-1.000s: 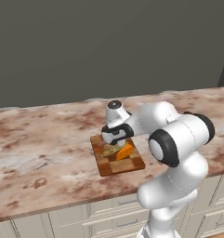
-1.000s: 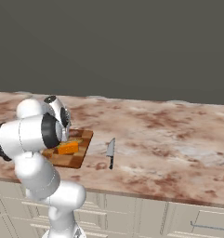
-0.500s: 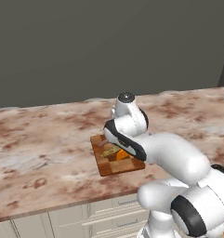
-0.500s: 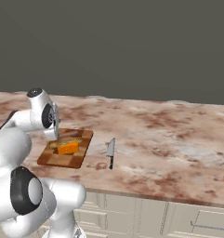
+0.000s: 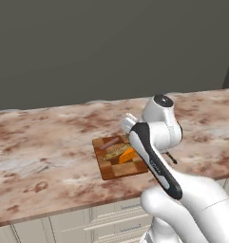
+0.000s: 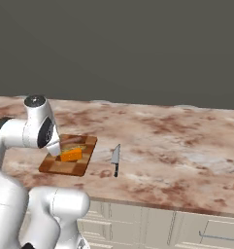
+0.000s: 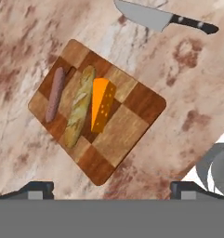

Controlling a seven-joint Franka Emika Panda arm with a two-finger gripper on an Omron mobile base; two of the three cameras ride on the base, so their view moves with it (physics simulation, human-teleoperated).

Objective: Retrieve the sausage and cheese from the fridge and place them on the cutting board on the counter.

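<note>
The dark checkered cutting board lies on the mottled counter. On it rest the thin reddish-brown sausage, a tan speckled oblong lump and the orange cheese wedge, side by side. My gripper hangs above the board, open, with nothing between its fingertips. The left base view shows the board with the sausage and cheese just left of my arm. The right base view shows the board and cheese. The fridge is out of view.
A kitchen knife with a black handle lies on the counter just beyond the board, also seen as the knife to the board's right. The counter stretches wide to both sides over cream cabinets, with a dark wall behind.
The hand has risen from the board and the arm has drawn back toward the base. The cheese stays on the board, free of the fingers.
</note>
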